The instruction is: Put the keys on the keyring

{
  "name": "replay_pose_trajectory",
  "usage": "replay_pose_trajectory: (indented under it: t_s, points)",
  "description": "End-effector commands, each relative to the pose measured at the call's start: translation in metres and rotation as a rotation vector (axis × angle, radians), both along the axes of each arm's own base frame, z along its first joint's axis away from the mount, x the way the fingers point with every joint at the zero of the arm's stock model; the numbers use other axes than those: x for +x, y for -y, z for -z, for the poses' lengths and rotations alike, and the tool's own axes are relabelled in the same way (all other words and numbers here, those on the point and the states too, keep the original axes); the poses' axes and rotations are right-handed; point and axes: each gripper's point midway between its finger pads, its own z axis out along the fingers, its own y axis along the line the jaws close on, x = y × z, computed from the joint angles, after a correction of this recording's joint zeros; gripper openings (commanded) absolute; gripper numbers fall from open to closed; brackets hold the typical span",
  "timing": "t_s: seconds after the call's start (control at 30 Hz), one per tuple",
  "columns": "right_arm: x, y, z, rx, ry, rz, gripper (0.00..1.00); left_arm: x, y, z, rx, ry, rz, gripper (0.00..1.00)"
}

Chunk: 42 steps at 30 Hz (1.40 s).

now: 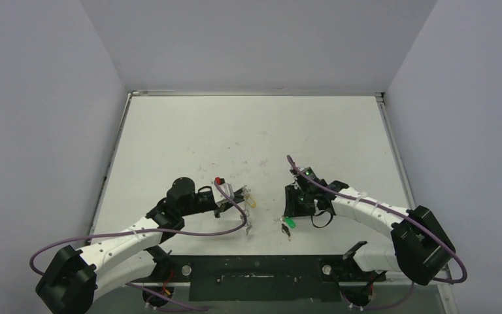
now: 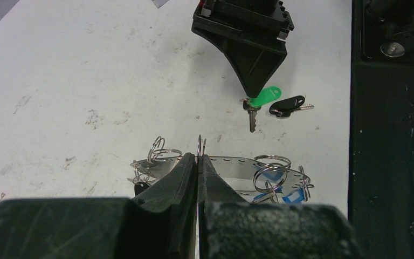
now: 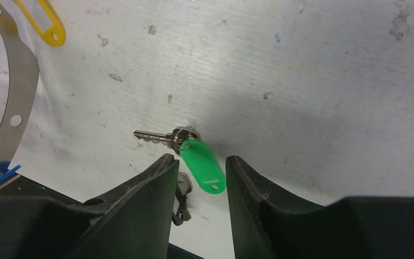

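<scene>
My right gripper [image 3: 199, 157] stands partly open, straddling the green plastic tag of the small silver key [image 3: 204, 172] without gripping it. I'd close squarely on the tag, not the blade, leaving its split ring [image 3: 183, 135] free for threading. The key lies flat near the middle of the white desk's [image 1: 235, 131] near edge, with a black-tagged key [image 2: 288, 105] beside it. My left gripper [image 2: 198, 156] is pinched shut on the flat, silvery, hole-punched keyring [image 2: 232, 168] just to the left.
</scene>
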Motion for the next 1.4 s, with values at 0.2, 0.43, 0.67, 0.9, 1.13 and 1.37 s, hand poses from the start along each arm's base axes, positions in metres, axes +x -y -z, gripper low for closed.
replay_pose_trajectory:
  t_s: [0.2, 0.43, 0.67, 0.9, 1.13, 1.37]
  points:
    - [0.017, -0.006, -0.020, -0.137, 0.159, -0.060, 0.43, 0.002, 0.004, -0.015, -0.026, 0.032, 0.007, 0.00]
    - [0.017, -0.010, -0.015, -0.146, 0.162, -0.083, 0.41, 0.002, 0.003, -0.015, -0.027, 0.034, 0.004, 0.00]
    - [0.016, -0.021, -0.016, -0.115, 0.168, -0.108, 0.48, 0.002, 0.002, -0.015, -0.026, 0.031, -0.002, 0.00]
    - [0.017, -0.022, -0.010, -0.150, 0.172, -0.122, 0.48, 0.002, 0.002, -0.015, -0.024, 0.031, -0.004, 0.00]
    - [0.016, -0.022, -0.004, -0.168, 0.169, -0.128, 0.32, 0.002, 0.002, -0.015, -0.022, 0.032, -0.004, 0.00]
    - [0.018, -0.020, -0.011, -0.162, 0.197, -0.124, 0.02, 0.002, 0.002, -0.015, -0.022, 0.033, -0.005, 0.00]
